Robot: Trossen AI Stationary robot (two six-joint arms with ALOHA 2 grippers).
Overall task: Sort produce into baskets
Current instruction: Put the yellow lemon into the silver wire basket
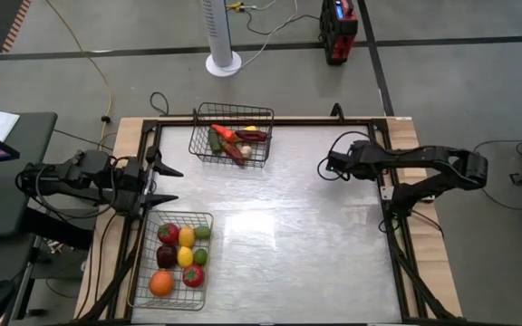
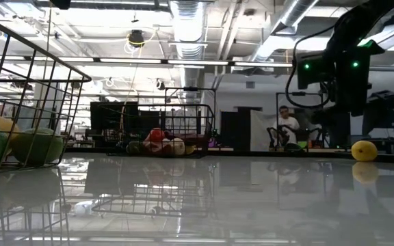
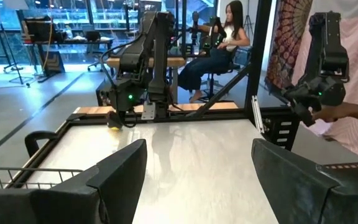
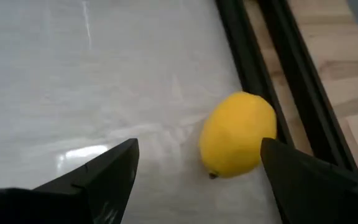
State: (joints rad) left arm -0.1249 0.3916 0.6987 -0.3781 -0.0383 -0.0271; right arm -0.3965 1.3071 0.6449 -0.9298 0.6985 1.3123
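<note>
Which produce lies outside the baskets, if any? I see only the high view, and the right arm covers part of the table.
Observer: One yellow lemon lies on the table by the right edge frame, below the right gripper.
Operator: Does the gripper hold it?
Observer: No. The right wrist view shows the fingers open and the lemon on the table beyond them.
Operator: Is somebody near?
Observer: The left gripper waits open at the left edge; its wrist view shows a seated person beyond the table.

I see a yellow lemon [image 4: 238,134] on the pale grey table [image 1: 297,244] near its right edge; red, yellow, green and orange produce [image 1: 182,258] fills the dark front-left basket [image 1: 143,281].
</note>
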